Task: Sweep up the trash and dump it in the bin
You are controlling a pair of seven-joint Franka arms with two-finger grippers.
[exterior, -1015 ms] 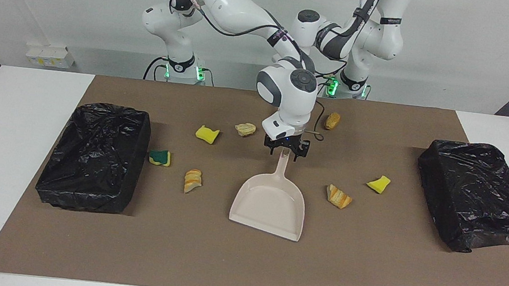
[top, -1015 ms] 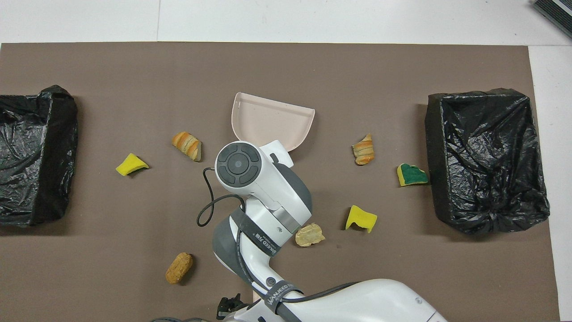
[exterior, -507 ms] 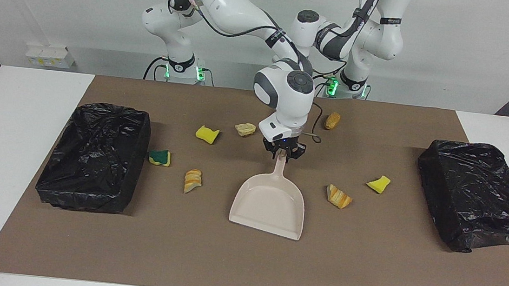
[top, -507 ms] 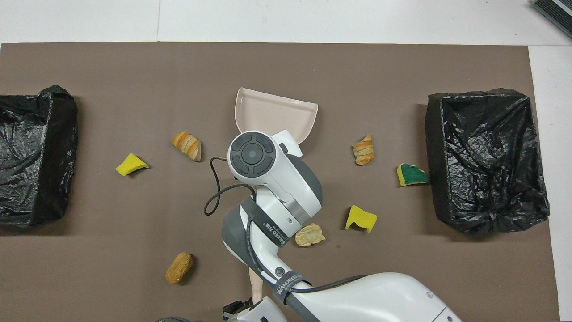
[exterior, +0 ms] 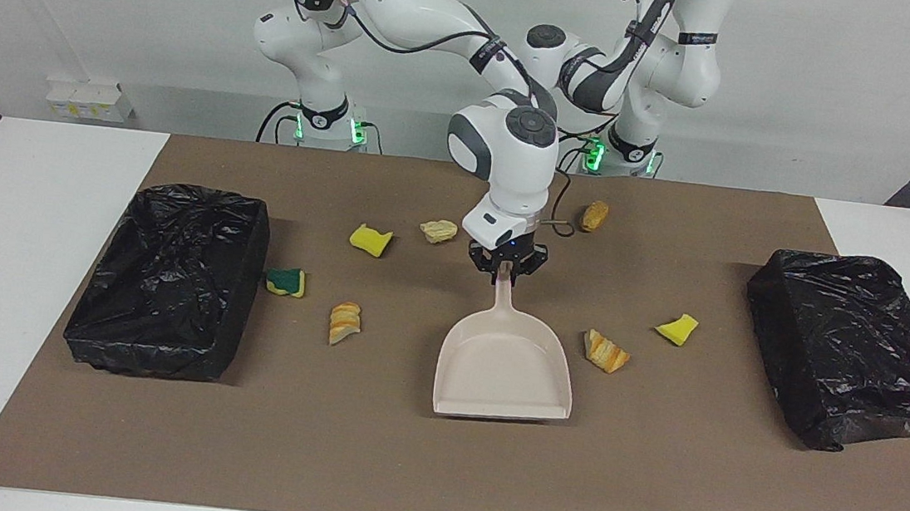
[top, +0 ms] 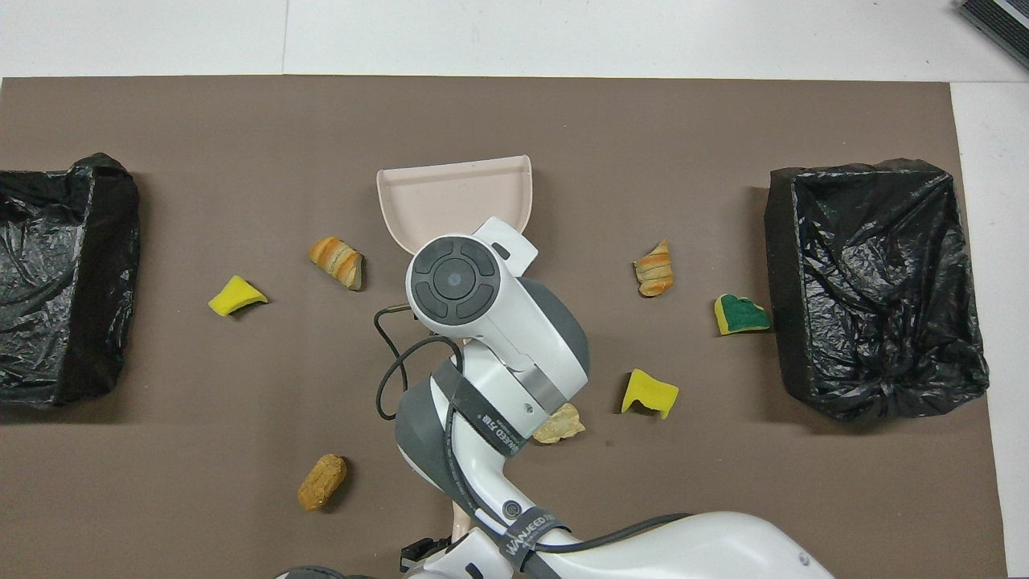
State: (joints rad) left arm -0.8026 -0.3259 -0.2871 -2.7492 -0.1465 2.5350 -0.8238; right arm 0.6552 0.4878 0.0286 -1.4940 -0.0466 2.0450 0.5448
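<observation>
Surface: white table (exterior: 12, 263) under a brown mat (exterior: 368, 464), with a plain white wall in the upper frame. A black-lined bin sits at each side edge of the facing view, one (exterior: 169, 278) at my right arm's end and one (exterior: 855, 352) at my left arm's.

Trash: seven scraps loose on the mat around frame centre.
- Sponge bits (exterior: 370, 240), (exterior: 285, 281), (exterior: 677, 329).
- Bread chunks (exterior: 438, 230), (exterior: 594, 215), (exterior: 345, 322), (exterior: 606, 352).
- None in the pan or the bins.

My right claw (exterior: 507, 272), frame centre, is pinched narrow on the handle tip of the dustpan (exterior: 504, 369).

My left claw (top: 420, 552) shows only at the overhead view's bottom edge. It is closed; I cannot tell on what.

Against a second ago:
- Right claw was spread, now clamped.
- The pan has swung, its mouth now square to the lower edge.
- The pan now lies just beside the striped chunk at my left arm's end.
</observation>
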